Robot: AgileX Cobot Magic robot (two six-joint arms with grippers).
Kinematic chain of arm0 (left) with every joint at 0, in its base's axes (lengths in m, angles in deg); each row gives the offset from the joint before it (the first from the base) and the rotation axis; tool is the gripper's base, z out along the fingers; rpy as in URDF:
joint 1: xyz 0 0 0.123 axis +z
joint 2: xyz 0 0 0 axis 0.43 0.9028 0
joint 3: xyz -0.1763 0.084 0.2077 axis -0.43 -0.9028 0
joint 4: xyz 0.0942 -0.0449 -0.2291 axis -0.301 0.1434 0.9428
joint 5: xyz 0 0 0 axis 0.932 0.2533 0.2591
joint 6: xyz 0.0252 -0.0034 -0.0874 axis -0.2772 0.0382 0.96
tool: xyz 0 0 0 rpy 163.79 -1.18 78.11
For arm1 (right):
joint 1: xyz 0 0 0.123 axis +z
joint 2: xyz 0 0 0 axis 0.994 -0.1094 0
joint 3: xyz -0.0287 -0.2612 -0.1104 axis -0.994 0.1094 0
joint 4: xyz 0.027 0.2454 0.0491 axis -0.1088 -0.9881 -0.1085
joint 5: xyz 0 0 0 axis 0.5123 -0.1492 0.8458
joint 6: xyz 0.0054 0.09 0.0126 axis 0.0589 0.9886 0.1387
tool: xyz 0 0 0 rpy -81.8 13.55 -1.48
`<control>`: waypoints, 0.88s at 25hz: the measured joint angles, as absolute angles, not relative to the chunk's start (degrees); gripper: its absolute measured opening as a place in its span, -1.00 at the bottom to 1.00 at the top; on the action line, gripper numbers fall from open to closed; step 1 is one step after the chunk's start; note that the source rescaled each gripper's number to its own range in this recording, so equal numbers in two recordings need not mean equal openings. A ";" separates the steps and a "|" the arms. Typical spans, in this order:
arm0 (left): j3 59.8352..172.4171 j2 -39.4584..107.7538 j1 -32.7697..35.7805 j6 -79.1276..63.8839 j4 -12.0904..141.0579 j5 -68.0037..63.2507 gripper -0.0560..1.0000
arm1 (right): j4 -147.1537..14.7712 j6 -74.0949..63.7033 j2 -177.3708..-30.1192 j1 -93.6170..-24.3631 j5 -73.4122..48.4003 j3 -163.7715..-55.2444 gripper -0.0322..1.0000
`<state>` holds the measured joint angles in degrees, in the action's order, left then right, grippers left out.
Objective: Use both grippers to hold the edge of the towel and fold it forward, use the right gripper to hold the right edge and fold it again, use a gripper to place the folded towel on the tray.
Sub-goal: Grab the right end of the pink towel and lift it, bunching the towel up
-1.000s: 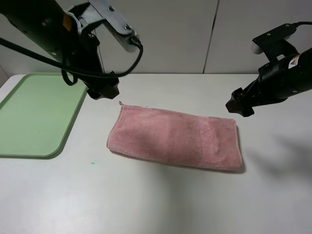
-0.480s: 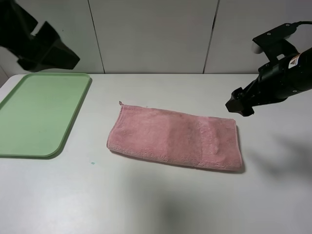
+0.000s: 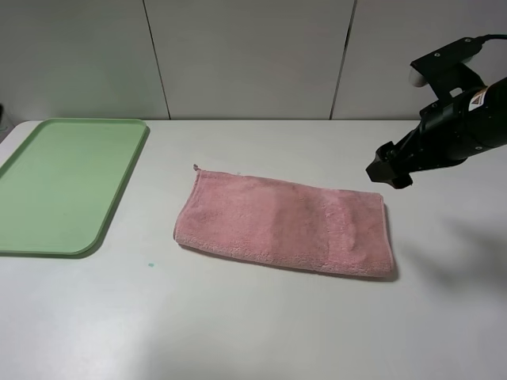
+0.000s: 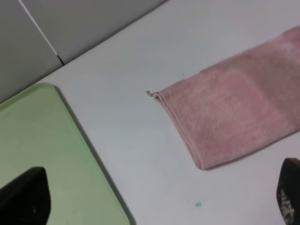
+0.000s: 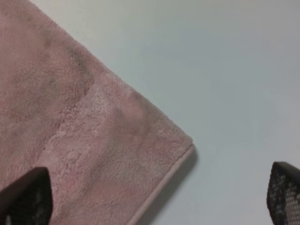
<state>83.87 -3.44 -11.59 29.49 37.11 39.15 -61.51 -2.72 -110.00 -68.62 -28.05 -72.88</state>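
Observation:
A pink towel [image 3: 285, 226] lies folded once into a long strip in the middle of the white table. It also shows in the left wrist view [image 4: 234, 112] and the right wrist view [image 5: 70, 131]. The green tray [image 3: 59, 182] lies empty at the left and shows in the left wrist view [image 4: 42, 150]. My right gripper [image 3: 388, 170] hovers above the towel's far right corner, open and empty [image 5: 154, 201]. My left gripper [image 4: 157, 201] is open and empty, high above the table between tray and towel. It is out of the exterior view.
The white table [image 3: 261, 324] has bare surface in front of and behind the towel. A tiny green speck [image 3: 150, 264] lies near the towel's front left corner. Grey wall panels [image 3: 253, 55] stand behind the table.
The left arm has pulled back up and to the left, out of the exterior view. The right arm and the towel have not moved.

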 joint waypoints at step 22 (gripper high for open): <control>67.55 -30.56 -11.59 33.84 41.33 46.26 0.92 | -63.63 -2.72 -110.00 -68.62 -27.98 -72.88 1.00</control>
